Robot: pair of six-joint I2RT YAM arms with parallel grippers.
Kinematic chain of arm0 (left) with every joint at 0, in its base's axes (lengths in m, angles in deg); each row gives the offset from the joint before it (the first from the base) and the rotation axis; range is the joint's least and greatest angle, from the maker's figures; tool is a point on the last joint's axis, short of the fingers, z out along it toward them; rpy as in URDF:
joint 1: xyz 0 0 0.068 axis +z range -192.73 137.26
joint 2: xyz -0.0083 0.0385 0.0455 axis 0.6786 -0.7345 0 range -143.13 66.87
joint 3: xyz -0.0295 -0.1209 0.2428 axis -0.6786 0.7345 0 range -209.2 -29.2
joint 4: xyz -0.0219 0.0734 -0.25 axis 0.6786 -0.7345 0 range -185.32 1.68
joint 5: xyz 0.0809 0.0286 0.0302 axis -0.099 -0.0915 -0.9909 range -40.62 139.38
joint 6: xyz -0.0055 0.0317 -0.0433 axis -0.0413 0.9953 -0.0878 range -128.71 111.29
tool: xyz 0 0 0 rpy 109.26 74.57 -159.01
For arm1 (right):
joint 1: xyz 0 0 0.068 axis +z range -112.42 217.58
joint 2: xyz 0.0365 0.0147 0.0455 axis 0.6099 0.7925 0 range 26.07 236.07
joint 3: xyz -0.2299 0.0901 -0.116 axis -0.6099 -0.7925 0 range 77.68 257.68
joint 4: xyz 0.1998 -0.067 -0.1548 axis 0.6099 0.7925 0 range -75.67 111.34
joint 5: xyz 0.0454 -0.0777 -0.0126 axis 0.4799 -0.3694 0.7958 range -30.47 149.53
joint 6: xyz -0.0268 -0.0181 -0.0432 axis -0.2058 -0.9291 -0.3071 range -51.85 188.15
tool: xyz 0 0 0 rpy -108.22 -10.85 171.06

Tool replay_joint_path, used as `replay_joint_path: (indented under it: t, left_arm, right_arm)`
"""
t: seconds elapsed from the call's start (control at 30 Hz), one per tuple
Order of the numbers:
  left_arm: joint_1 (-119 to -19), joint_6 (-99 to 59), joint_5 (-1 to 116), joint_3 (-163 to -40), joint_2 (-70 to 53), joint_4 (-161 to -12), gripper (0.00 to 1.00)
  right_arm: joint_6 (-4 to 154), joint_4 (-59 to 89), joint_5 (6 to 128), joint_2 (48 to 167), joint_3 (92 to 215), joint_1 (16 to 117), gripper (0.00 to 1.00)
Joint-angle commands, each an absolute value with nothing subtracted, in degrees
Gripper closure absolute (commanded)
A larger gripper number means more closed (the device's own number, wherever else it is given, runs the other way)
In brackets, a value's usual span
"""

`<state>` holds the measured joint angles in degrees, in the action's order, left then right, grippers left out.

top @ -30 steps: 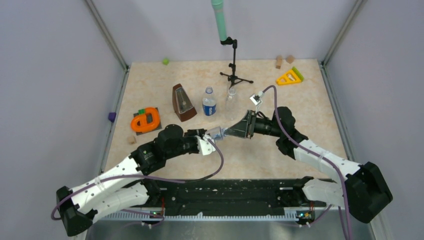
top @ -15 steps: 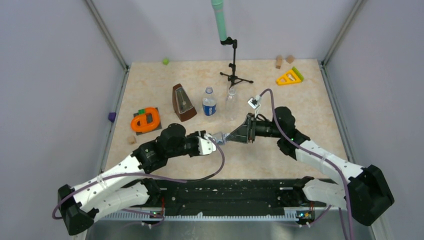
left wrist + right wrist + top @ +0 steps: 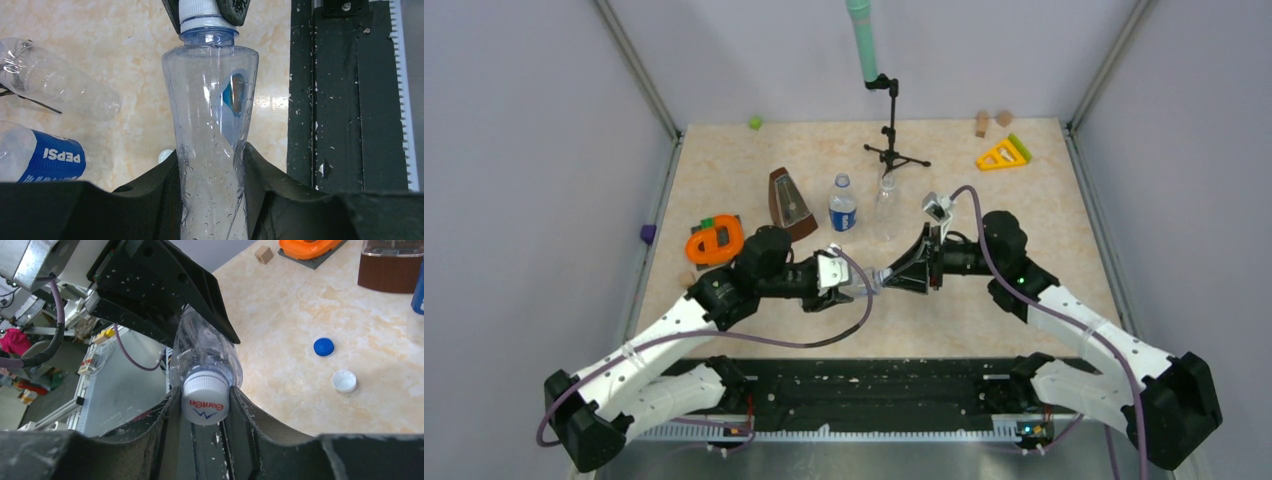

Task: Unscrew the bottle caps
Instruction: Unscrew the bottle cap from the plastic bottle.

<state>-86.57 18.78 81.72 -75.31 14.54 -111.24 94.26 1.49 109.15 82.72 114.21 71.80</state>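
White cap between jaws of right tool

Beige table: metronome, labelled btl, clear btl, mic stand, loose blue cap, white cap.

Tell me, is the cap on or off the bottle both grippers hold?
On. The white cap sits on the neck of the bottle, between the fingers of the right gripper.

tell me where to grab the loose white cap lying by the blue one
Pinch the white cap across its rim, coming straight down: it lies flat, open side up, so its low wall offers little from the side. The blue cap sits apart, leaving finger room.
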Motion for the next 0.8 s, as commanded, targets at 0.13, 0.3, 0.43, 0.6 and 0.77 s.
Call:
replay_joint_path:
  t: [0.13,0.3,0.43,0.6,0.77]
  left_arm:
    - [-86.94,17.81,78.33,-74.46,17.18,-102.71,1.0]
    - [-86.94,19.58,73.54,-72.42,20.13,-101.27,1.0]
    - [-87.03,20.65,70.41,-71.46,21.09,-101.55,1.0]
    - [-87.4,23.42,66.76,-70.35,20.58,-101.3,1.0]
    - [-88.87,24.81,61.0,-69.06,20.93,-98.88,1.0]
  right_arm:
    - [96.53,-2.31,104.84,83.0,114.38,72.3,0.56]
    - [101.24,-7.9,103.89,82.44,110.13,72.29,0.52]
    - [102.94,-9.55,104.85,82.84,109.56,72.3,0.51]
    - [103.13,-7.95,104.96,82.62,110.33,72.3,0.5]
    - [104.27,-6.22,99.2,81.32,110.46,72.3,0.49]
